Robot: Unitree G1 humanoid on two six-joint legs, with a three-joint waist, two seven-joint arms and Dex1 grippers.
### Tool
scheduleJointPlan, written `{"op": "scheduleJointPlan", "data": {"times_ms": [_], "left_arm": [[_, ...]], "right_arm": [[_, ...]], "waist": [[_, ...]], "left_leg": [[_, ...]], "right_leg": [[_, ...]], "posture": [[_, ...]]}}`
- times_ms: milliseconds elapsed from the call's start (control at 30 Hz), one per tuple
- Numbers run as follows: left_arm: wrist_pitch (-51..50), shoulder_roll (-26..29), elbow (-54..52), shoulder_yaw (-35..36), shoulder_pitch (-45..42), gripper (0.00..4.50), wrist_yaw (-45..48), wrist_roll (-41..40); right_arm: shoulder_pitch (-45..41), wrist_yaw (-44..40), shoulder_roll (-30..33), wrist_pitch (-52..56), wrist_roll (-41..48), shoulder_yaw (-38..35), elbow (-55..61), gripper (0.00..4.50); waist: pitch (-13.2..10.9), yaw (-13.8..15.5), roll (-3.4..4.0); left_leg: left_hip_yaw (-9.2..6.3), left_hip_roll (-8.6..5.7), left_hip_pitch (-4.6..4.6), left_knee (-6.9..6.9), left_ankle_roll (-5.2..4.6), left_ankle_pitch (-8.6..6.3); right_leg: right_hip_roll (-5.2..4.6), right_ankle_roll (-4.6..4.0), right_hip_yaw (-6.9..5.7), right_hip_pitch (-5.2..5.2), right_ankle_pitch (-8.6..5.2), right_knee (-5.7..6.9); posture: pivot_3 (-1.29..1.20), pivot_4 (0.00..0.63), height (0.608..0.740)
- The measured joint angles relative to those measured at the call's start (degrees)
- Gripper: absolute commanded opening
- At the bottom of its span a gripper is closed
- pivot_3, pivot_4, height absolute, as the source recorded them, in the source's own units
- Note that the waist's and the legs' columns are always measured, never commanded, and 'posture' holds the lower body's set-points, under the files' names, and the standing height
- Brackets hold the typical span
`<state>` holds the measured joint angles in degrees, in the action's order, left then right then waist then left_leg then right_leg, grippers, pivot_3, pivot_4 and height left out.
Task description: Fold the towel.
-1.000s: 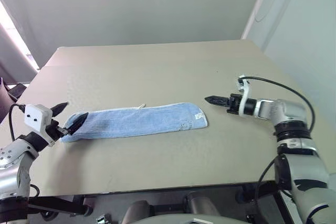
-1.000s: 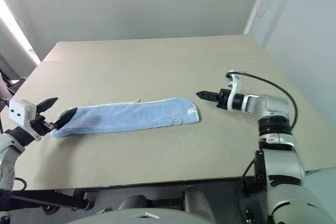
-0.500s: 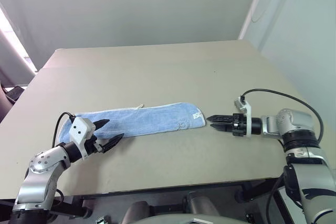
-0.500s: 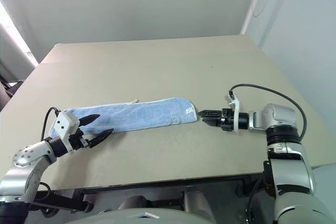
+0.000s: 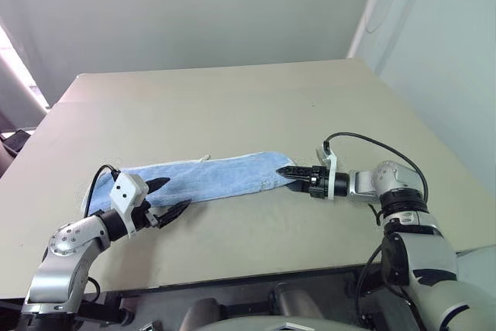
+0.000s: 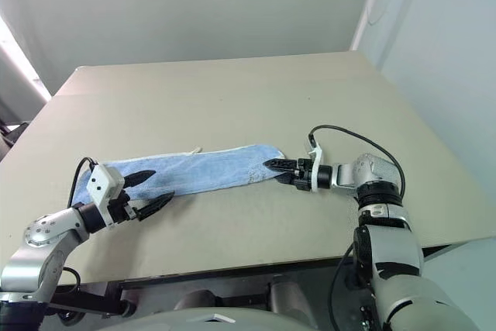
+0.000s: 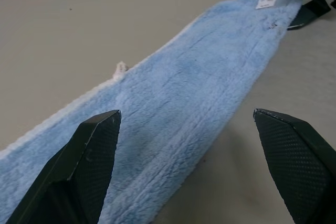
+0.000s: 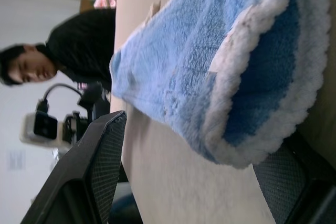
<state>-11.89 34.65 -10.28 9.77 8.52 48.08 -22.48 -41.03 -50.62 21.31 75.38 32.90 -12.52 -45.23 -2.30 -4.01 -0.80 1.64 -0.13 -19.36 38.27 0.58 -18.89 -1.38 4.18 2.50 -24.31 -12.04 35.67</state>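
The towel (image 5: 213,177) lies as a long light blue strip across the tan table (image 5: 232,106), with a white loop tag (image 5: 207,158) on its far edge. Near the strip's left end my left gripper (image 5: 172,195) is open. One finger is over the cloth, the other over the table in front, and the towel (image 7: 199,77) runs away between them. My right gripper (image 5: 294,176) is open at the strip's right end. That end, edged in white (image 8: 262,77), sits between its fingers (image 8: 100,166).
A person in black (image 8: 79,45) is beyond the table's left side. The table's front edge (image 5: 232,273) runs close behind both arms. Bare tabletop stretches beyond the towel to the wall.
My left gripper has swung right from the towel's left tip to its near edge, then held still. My right gripper has moved left and down onto the right end. The camera has shifted.
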Motion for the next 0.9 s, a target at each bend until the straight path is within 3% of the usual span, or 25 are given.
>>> {"op": "scheduleJointPlan", "data": {"times_ms": [167,233,333,533,767,900], "left_arm": [[0.0,-0.02,-0.83,-0.04,1.03,4.26,-0.69,0.59],[0.05,-0.01,-1.09,-0.04,1.57,4.3,-0.78,0.87],[0.05,0.0,-1.1,-0.01,1.95,4.3,-0.76,1.04],[-0.03,0.0,-1.11,0.02,1.46,4.3,-0.76,0.99],[-0.08,0.02,-1.02,0.04,1.5,4.3,-0.83,1.03],[-0.1,0.04,-1.02,0.06,1.24,4.3,-0.86,1.02]], "right_arm": [[-1.58,3.59,-1.01,-1.36,0.12,-3.75,-3.82,3.63],[-1.77,4.47,-1.24,-2.14,0.05,-4.14,-4.14,3.25],[-1.84,6.41,-1.58,-3.48,-0.11,-4.95,-5.0,2.37],[-2.65,5.8,-1.69,-2.56,0.73,-5.02,-4.06,0.14],[0.48,-0.72,2.73,0.9,1.84,-1.84,0.46,0.03],[4.23,-6.86,9.47,1.2,2.1,1.92,3.09,0.03]], "waist": [[0.02,-0.14,-0.03],[0.04,-0.12,-0.05],[0.01,-0.12,-0.01],[0.05,-0.21,-0.07],[-0.04,0.29,0.07],[-0.03,0.81,0.08]], "left_leg": [[0.02,-0.01,0.08,0.09,0.0,0.0],[0.02,-0.01,0.11,0.16,-0.01,0.01],[-0.01,0.0,0.08,0.3,-0.02,0.01],[0.0,0.01,0.02,0.36,-0.02,0.01],[-0.13,-0.01,-0.06,0.53,-0.11,-0.04],[-0.08,-0.09,-0.12,0.54,-0.35,-0.18]], "right_leg": [[0.0,0.01,0.06,0.16,-0.04,-0.01],[0.0,-0.06,0.06,0.23,-0.09,-0.02],[0.0,-0.05,0.04,0.18,-0.09,0.01],[0.0,-0.01,0.05,0.12,-0.05,0.01],[-0.04,0.04,-0.06,-0.02,-0.04,-0.07],[-0.16,0.06,-0.06,0.02,-0.02,-0.29]], "posture": [[0.0,0.0,0.74],[0.0,0.0,0.74],[0.0,0.0,0.74],[0.0,0.0,0.74],[0.0,0.0,0.74],[0.0,0.0,0.74]]}}
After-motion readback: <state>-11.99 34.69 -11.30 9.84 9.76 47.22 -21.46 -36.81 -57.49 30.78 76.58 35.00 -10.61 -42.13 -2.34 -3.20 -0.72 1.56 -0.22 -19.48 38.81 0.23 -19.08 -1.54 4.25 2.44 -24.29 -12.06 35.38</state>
